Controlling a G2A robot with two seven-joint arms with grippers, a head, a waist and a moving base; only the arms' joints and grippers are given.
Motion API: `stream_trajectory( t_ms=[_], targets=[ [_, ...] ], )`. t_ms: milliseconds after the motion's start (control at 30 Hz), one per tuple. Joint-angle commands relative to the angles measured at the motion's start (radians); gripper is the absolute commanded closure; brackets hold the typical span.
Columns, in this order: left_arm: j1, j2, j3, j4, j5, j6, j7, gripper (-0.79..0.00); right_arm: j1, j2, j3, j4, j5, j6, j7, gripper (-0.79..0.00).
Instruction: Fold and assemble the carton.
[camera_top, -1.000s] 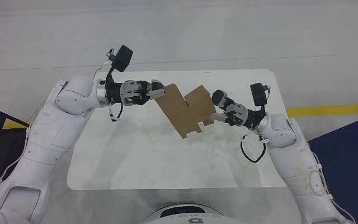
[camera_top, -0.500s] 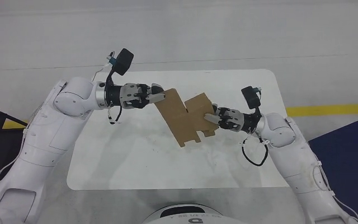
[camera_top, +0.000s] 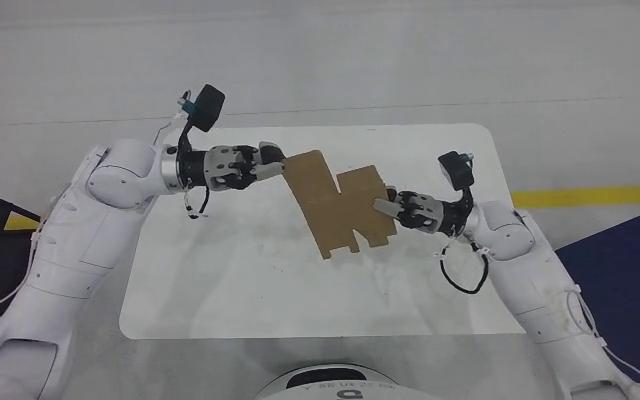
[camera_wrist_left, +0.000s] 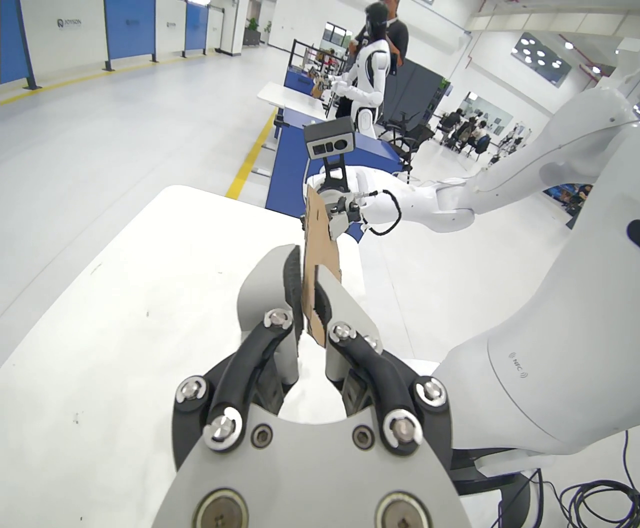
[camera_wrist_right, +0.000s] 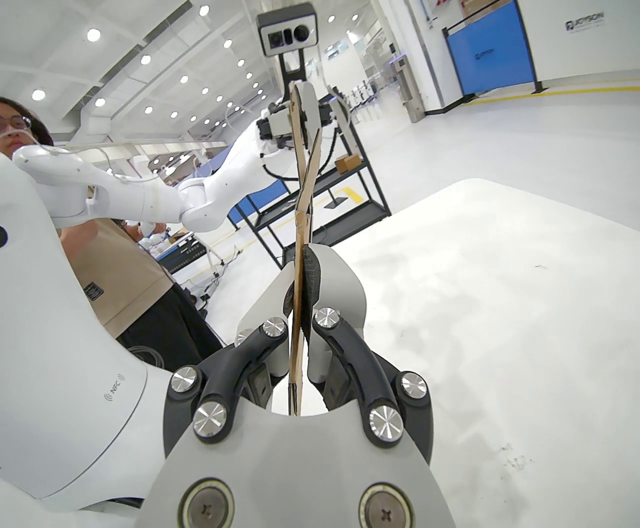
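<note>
A flat brown carton hangs above the middle of the white table, between both arms. My left gripper is opening at the carton's far-left corner; the left wrist view has the cardboard edge-on between the pads, with the gripper letting go of it. My right gripper is shut on the right edge. In the right wrist view the carton runs edge-on through that gripper toward the other arm's gripper.
The table top under the carton is bare white, with rounded corners and open floor around it. A yellow floor line runs off to the right. A black shelf rack stands beyond the table's edge.
The right gripper came in from beside the carton and closed on its right edge. The carton has flattened out and shifted slightly right; the left arm drew back a little.
</note>
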Motion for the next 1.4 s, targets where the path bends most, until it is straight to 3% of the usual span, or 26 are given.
stream_trajectory(
  t_ms=[0, 167, 333, 733, 867, 1000, 1133, 1200, 1367],
  targets=[
    [0.02, 0.008, -0.039, 0.024, 0.017, 0.0, 0.02, -0.785, 0.011, -0.003, 0.018, 0.031, -0.015, 0.032, -0.06, 0.0],
    [0.113, 0.031, -0.113, 0.08, 0.081, -0.025, 0.027, -0.785, 0.048, -0.011, 0.038, 0.07, 0.068, 0.208, -0.194, 0.0],
    [0.206, 0.036, -0.136, 0.095, 0.063, -0.04, 0.103, -0.785, 0.083, -0.02, 0.056, 0.09, 0.069, 0.302, -0.313, 0.0],
    [0.209, 0.036, -0.137, 0.097, 0.069, -0.04, 0.105, -0.785, 0.093, -0.022, 0.053, 0.092, 0.048, 0.327, -0.329, 0.0],
    [0.209, 0.036, -0.137, 0.097, 0.069, -0.04, 0.105, -0.785, 0.058, -0.037, 0.008, 0.076, 0.365, 0.333, -0.278, 0.0],
    [0.209, 0.036, -0.137, 0.097, 0.069, -0.04, 0.105, -0.785, 0.07, -0.065, -0.07, 0.003, 0.935, 0.379, -0.078, 0.0],
    [0.209, 0.036, -0.137, 0.097, 0.069, -0.04, 0.105, -0.785, 0.115, -0.096, -0.104, 0.048, 1.478, 0.623, 0.191, 0.0],
    [0.209, 0.036, -0.137, 0.097, 0.069, -0.04, 0.105, -0.785, 0.139, -0.114, -0.127, 0.09, 1.684, 0.783, 0.257, 0.0],
    [0.209, 0.036, -0.137, 0.097, 0.069, -0.04, 0.105, -0.785, 0.187, -0.157, -0.196, 0.165, 1.998, 1.092, 0.332, 0.0]
  ],
)
